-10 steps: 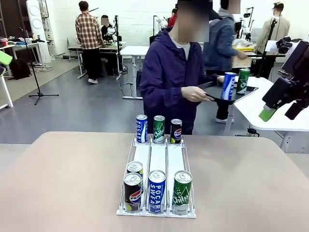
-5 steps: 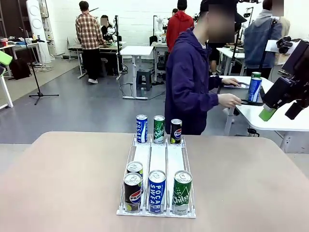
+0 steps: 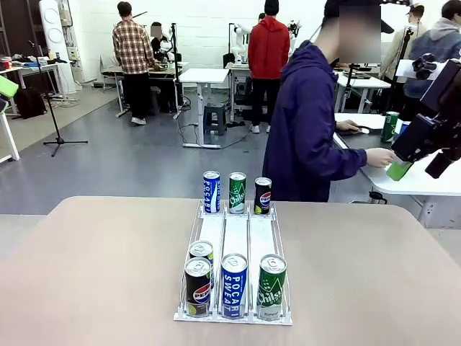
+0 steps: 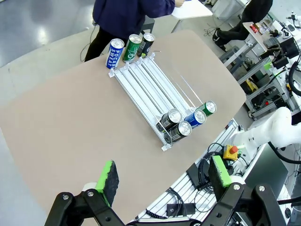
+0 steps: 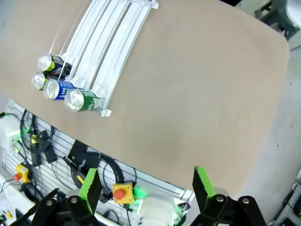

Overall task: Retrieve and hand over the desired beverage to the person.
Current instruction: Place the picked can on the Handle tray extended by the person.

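A white wire rack [image 3: 235,231] lies in the middle of the table with beverage cans at both ends. At its far end stand a blue Pocari can [image 3: 211,192], a green can [image 3: 237,192] and a black Pepsi can [image 3: 263,195]. Its near end holds a Pepsi can [image 3: 197,287], a second can [image 3: 201,251] behind it, a Pocari can [image 3: 234,285] and a green can [image 3: 271,286]. The person [image 3: 306,137] in the purple jacket stands beyond the table, turned right, one hand on a side table. My right gripper [image 3: 418,167] hangs open high at the right. My left gripper [image 4: 163,174] is open above the table's corner.
The tan table [image 3: 86,274] has bare room on both sides of the rack. A white side table [image 3: 425,184] with two cans on it stands behind at the right. Other people stand farther back in the room. The right wrist view looks down on the rack's near end [image 5: 77,100].
The person has turned away and stepped right, carrying a dark tray with two cans to the side table. Neither arm has moved, and the cans in the rack stay put.
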You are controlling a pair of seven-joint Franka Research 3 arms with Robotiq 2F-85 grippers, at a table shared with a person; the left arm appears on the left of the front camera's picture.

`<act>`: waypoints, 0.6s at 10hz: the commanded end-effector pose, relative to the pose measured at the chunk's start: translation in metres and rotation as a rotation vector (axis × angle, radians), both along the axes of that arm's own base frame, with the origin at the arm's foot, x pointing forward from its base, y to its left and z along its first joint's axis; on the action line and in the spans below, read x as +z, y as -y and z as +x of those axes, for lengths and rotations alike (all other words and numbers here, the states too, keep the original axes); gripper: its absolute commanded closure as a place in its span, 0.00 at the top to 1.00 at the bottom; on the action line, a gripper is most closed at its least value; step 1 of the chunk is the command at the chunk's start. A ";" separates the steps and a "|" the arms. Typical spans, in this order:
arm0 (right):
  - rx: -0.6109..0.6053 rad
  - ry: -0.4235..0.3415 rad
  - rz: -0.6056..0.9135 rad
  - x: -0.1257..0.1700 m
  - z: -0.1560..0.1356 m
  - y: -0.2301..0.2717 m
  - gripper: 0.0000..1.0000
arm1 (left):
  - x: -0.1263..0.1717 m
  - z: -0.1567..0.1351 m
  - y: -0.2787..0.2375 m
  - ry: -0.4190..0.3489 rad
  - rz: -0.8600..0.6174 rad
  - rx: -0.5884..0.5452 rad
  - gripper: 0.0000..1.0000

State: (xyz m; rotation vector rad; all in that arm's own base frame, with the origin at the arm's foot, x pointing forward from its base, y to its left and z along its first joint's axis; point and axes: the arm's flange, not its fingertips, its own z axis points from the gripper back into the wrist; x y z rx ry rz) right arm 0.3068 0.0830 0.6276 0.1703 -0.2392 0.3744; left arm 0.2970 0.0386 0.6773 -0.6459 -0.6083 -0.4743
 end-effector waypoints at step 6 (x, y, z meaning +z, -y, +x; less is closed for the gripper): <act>0.139 0.080 0.267 0.026 -0.022 0.093 1.00 | 0.000 0.000 -0.001 0.007 -0.006 -0.014 1.00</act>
